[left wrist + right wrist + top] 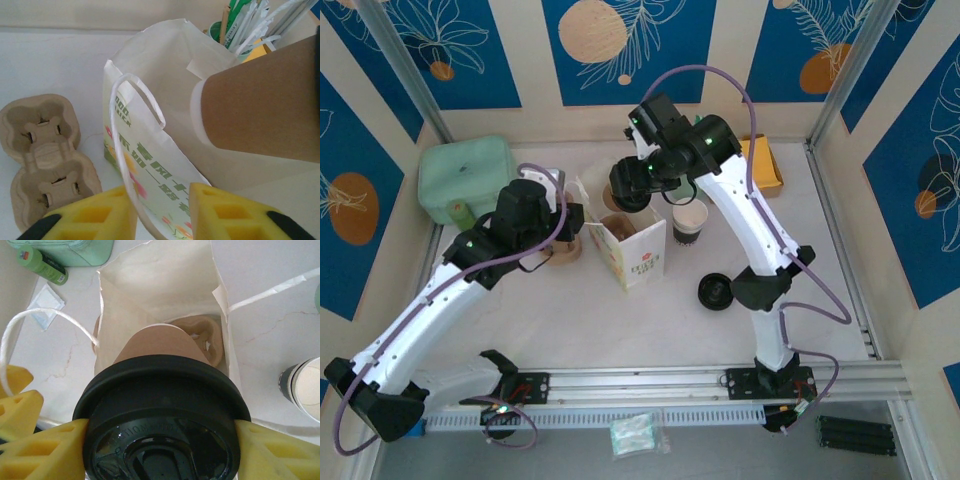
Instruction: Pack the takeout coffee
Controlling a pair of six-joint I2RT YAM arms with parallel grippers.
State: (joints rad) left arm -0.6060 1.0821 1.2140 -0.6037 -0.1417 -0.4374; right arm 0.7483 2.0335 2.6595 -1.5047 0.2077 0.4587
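Note:
The takeout coffee [160, 347], a kraft-brown paper cup with a black lid [162, 405] on it, hangs over the mouth of the white paper bag [155, 275]. My right gripper [162, 440] is shut on it at the lid. From above, the cup [625, 192] is at the bag's [645, 258] far edge. In the left wrist view the cup [260, 105] sits just beyond the bag's [150, 70] rim. My left gripper [162, 210] is at the bag's left side. Its jaws stand narrowly apart around the bag's string handle [131, 150].
A pulp cup carrier [42, 150] lies left of the bag, and another pulp shape [202, 332] sits on the bag's floor. A white cup with a black band [688, 222] and a loose black lid [715, 292] stand to the right. A green box [465, 178] is at the back left.

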